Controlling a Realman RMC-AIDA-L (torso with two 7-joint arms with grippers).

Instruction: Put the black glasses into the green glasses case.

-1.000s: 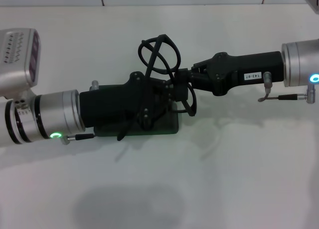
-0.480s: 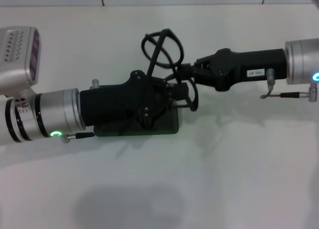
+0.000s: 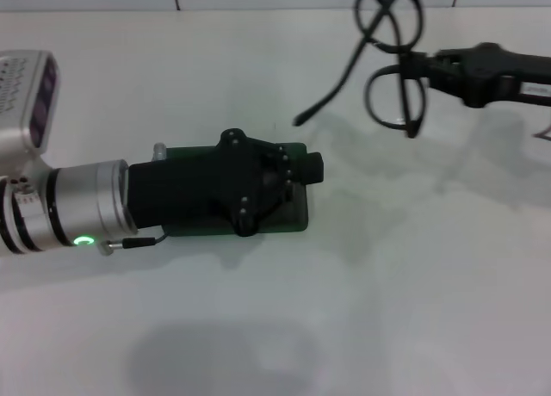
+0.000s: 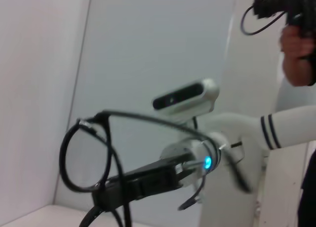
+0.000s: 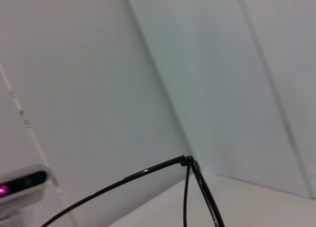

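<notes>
The black glasses [image 3: 393, 99] hang in the air at the far right, one temple arm trailing down to the left. My right gripper [image 3: 413, 67] is shut on their frame. They also show in the left wrist view [image 4: 63, 155] and the right wrist view [image 5: 148, 172]. The green glasses case [image 3: 297, 217] lies on the white table [image 3: 387, 284], mostly hidden under my left gripper [image 3: 306, 166], which stands over it. Whether the lid is up or down is hidden.
The left wrist view shows my right arm [image 4: 148, 180] with the glasses, the right wrist camera [image 4: 185, 96] and a person's hand [image 4: 296, 44] holding a black device with a cable at the far side. A wall runs along the table's back edge [image 3: 258, 9].
My right gripper has pulled the glasses away from the case, up and to the far right. My left gripper has stayed over the case.
</notes>
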